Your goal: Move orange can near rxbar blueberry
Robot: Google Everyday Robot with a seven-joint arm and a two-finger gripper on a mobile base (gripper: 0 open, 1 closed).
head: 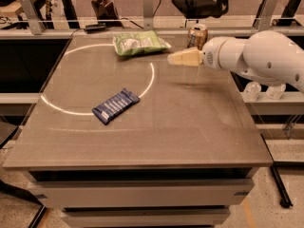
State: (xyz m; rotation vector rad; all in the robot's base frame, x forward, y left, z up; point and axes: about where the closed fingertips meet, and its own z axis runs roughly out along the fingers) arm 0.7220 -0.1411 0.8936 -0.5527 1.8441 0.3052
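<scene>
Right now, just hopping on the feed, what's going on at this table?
The arm reaches in from the right; its tool hangs just in front of the orange can, which stands upright at the far edge of the table, not grasped. The rxbar blueberry lies flat, left of centre, well away. A green bag lies beside the tool.

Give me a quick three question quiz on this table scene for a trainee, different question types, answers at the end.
1. True or false: the flat dark blue snack bar wrapper touches the crinkly green bag.
2. Where is the small orange-bronze metal can? A) upright near the far edge of the grey table B) lying beside the blue wrapper C) inside the green bag
3. Fill in: the cream two-finger gripper hangs over the table, close in front of the ____.
Key: 1 false; 2 A; 3 can.
</scene>
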